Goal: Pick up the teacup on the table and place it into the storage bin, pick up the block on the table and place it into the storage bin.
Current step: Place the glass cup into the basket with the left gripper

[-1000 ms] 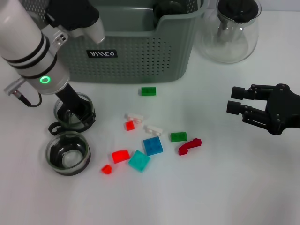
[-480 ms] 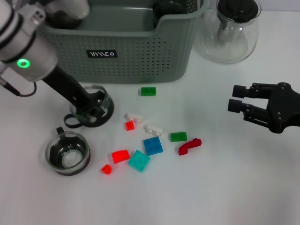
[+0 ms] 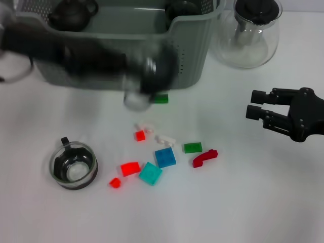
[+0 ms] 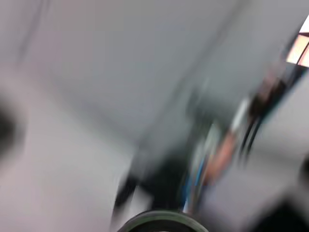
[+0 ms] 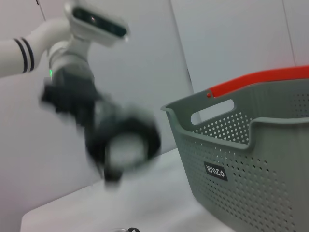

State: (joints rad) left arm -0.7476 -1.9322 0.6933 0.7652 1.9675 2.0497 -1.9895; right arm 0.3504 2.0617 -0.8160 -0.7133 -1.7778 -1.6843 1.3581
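Note:
My left arm is a blur sweeping across the front of the grey-green storage bin (image 3: 192, 45). The left gripper (image 3: 136, 76) is shut on a glass teacup (image 3: 144, 86) with a dark rim, carried in the air. The right wrist view shows that teacup (image 5: 126, 145) held aloft beside the storage bin (image 5: 251, 159). A second teacup (image 3: 73, 165) stands on the table at the left. Blocks lie in the middle, among them a green block (image 3: 160, 98), a blue block (image 3: 165, 157) and a teal block (image 3: 150, 173). My right gripper (image 3: 255, 105) hovers open at the right, holding nothing.
A clear glass pot (image 3: 248, 33) with a black lid stands right of the bin. A dark teapot (image 3: 72, 12) and another dark item (image 3: 183, 7) sit inside the bin. Small red (image 3: 130, 168), white (image 3: 165, 139) and green (image 3: 192, 148) pieces are scattered around the blocks.
The left gripper has lifted one teacup off the table and swung it fast to the right along the bin's front. The right arm has stayed put.

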